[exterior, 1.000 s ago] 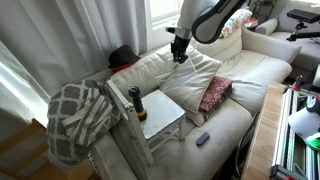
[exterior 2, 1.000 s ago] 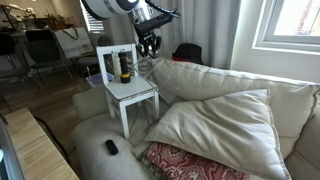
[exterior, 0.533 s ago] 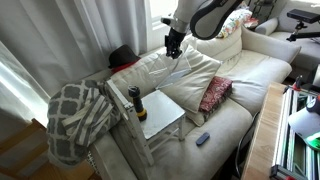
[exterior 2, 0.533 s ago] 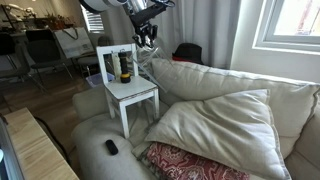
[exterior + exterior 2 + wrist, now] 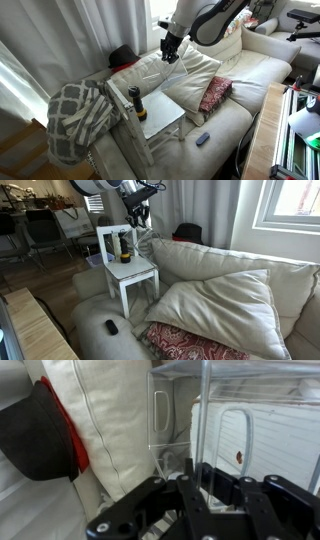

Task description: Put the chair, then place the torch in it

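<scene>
One small white chair (image 5: 165, 117) sits on the soft cream sofa (image 5: 250, 75), left of centre in both exterior views: square glossy seat, thin rails. The black cylindrical torch (image 5: 136, 103), amber at its lower end, stands upright at the seat's back edge, and the front of the seat is open. The gripper (image 5: 169, 52) hangs at top centre, a clear acrylic rack in its grasp; its jaw gap is narrow.

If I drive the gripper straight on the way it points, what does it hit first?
Most likely the white chair below the gripper, not the sofa cushion; depth is hard to judge.
</scene>
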Controlling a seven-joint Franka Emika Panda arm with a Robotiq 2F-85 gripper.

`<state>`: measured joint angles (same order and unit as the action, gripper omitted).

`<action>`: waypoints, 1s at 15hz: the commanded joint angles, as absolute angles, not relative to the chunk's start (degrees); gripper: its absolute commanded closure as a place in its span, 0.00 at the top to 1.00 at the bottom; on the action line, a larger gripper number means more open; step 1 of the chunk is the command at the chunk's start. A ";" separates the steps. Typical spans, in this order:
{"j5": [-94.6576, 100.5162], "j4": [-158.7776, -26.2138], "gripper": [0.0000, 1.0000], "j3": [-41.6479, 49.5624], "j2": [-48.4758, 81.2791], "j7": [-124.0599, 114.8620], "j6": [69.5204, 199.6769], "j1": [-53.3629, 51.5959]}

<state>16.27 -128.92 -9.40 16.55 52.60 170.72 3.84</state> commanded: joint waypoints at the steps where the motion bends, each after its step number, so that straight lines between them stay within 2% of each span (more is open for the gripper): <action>1: 15.56 -132.60 0.03 -11.41 15.12 54.05 173.13 4.67; 6: 13.20 -134.26 0.03 -16.85 15.80 57.48 171.93 7.62; 11: 4.47 -134.88 0.03 -27.42 17.50 67.91 162.55 14.73; 15: -3.53 -134.11 0.03 -26.41 17.64 76.73 154.95 13.03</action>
